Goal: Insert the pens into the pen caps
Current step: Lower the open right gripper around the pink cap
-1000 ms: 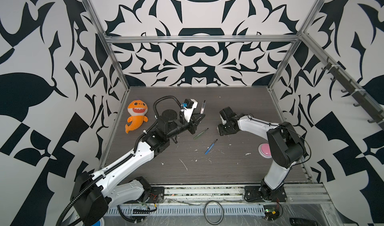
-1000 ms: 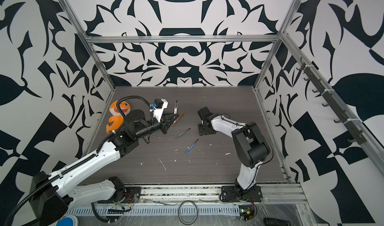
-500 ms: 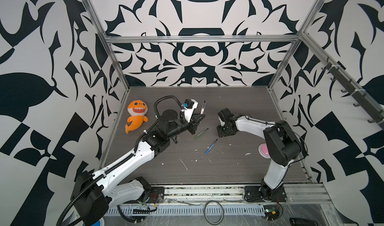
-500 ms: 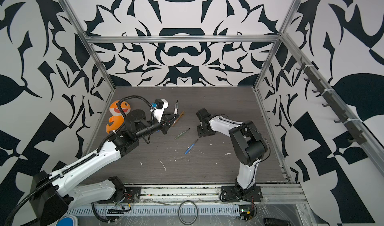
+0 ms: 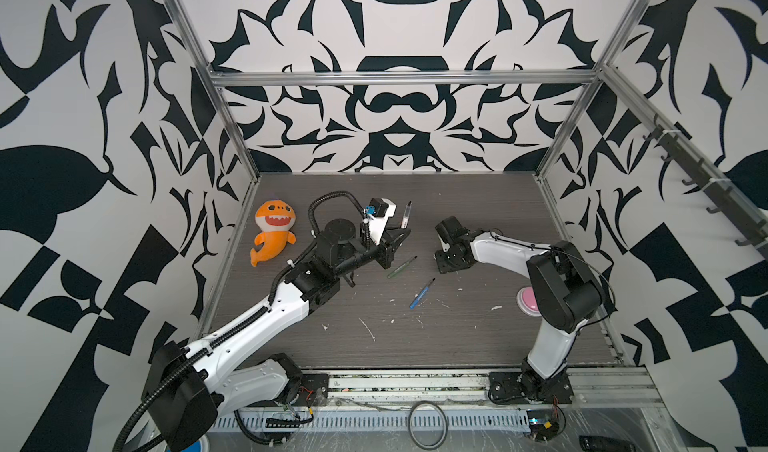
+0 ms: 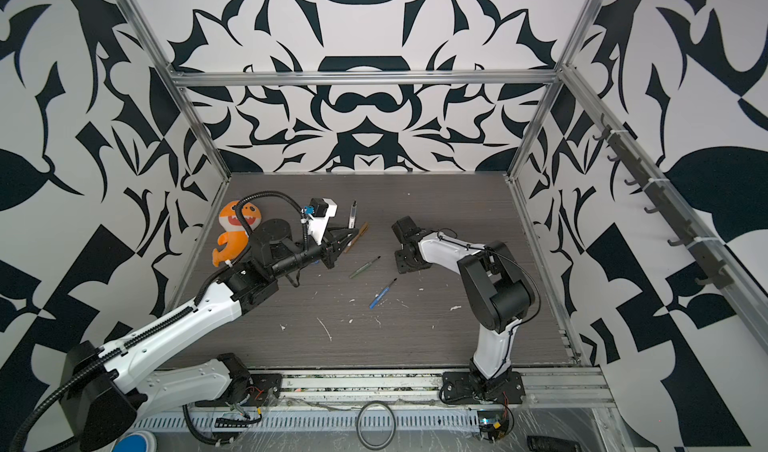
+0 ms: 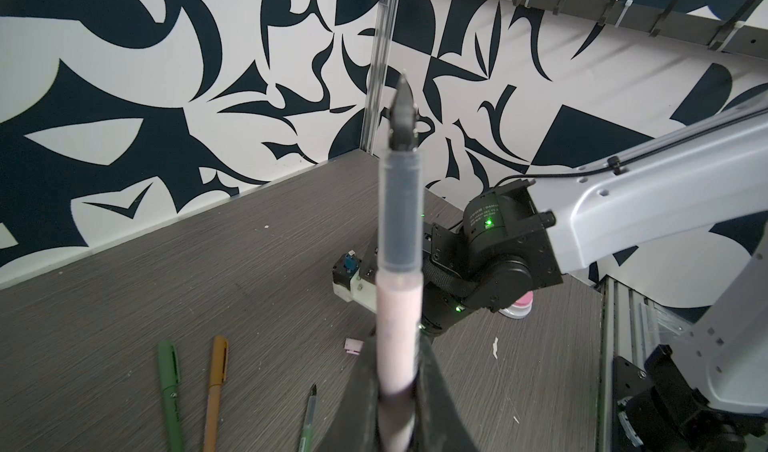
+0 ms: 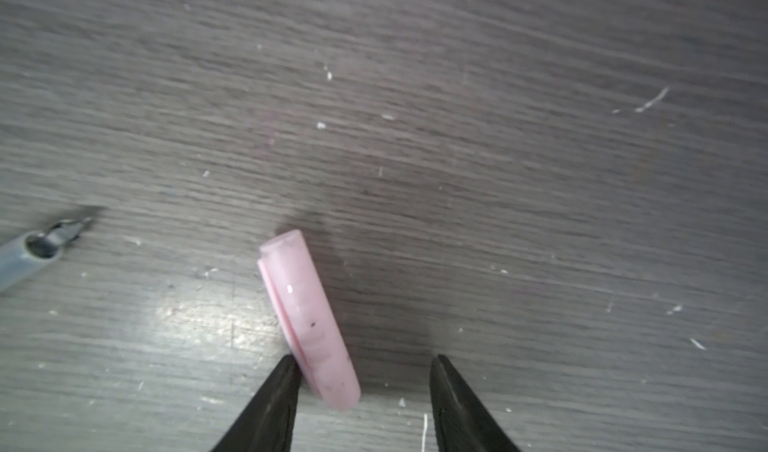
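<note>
My left gripper (image 5: 400,237) (image 7: 395,348) is shut on the white-pink pen (image 7: 400,221) (image 5: 406,214), held above the table with its dark tip pointing up and away. My right gripper (image 8: 361,371) (image 5: 445,263) stands open, pointing down just over the table. The pale pink pen cap (image 8: 309,321) (image 7: 354,346) lies flat between its fingers, against one fingertip (image 8: 286,371). An uncapped green pen (image 5: 402,267) (image 7: 308,416) and a blue pen (image 5: 422,294) lie mid-table. A green pen (image 7: 170,391) and an orange-brown pen (image 7: 216,387) (image 6: 362,231) lie side by side, caps on.
An orange shark plush (image 5: 274,234) lies at the left wall. A pink and white round object (image 5: 524,300) sits by the right arm's elbow. White scuff marks (image 5: 368,329) dot the table's front half. The green pen's tip (image 8: 62,236) is close beside the right gripper.
The right gripper has shifted slightly to the left and its fingers have narrowed a little. The left arm has stayed still with the pen.
</note>
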Tool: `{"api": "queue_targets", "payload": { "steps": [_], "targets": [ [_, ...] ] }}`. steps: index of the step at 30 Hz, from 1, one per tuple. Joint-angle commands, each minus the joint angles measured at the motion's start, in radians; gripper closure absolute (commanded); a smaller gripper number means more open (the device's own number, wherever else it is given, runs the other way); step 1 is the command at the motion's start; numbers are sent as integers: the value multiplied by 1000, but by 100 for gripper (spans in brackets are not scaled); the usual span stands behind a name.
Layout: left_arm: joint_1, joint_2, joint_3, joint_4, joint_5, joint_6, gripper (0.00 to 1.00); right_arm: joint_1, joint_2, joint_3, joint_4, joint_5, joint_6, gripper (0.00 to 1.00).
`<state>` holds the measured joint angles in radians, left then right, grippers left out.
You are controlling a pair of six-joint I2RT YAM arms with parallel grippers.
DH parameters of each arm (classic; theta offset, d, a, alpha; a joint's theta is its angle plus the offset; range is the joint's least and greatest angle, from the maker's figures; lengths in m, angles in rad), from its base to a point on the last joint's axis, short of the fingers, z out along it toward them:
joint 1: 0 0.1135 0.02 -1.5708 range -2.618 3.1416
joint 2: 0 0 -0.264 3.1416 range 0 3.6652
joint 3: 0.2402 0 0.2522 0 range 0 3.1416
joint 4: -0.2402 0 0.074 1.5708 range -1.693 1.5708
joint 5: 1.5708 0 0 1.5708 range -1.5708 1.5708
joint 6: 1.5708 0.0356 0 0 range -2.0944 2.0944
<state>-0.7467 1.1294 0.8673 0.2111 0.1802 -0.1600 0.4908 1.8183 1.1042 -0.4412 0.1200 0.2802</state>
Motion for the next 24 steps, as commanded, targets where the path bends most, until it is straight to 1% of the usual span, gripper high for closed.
{"api": "queue_targets", "payload": {
  "steps": [1,5,11,13,17,19,24],
  "targets": [
    [-5,1,23,10,6,-4,93,-19,-26,18,-68,63,-30,46],
    [-6,0,22,11,7,-3,93,-41,-26,24,-52,51,-27,45],
    [-6,0,22,10,11,-5,93,-43,62,114,-62,34,-26,46],
    [-7,-5,22,11,10,-4,93,-47,73,140,-62,40,-27,46],
    [-6,-6,21,11,7,-2,93,-49,88,189,-78,12,-32,46],
    [-7,-5,21,10,6,-2,93,-49,81,197,-88,4,-30,47],
    [-6,-6,23,10,9,1,93,-58,-6,168,-79,-37,-24,49]
  ]
}}
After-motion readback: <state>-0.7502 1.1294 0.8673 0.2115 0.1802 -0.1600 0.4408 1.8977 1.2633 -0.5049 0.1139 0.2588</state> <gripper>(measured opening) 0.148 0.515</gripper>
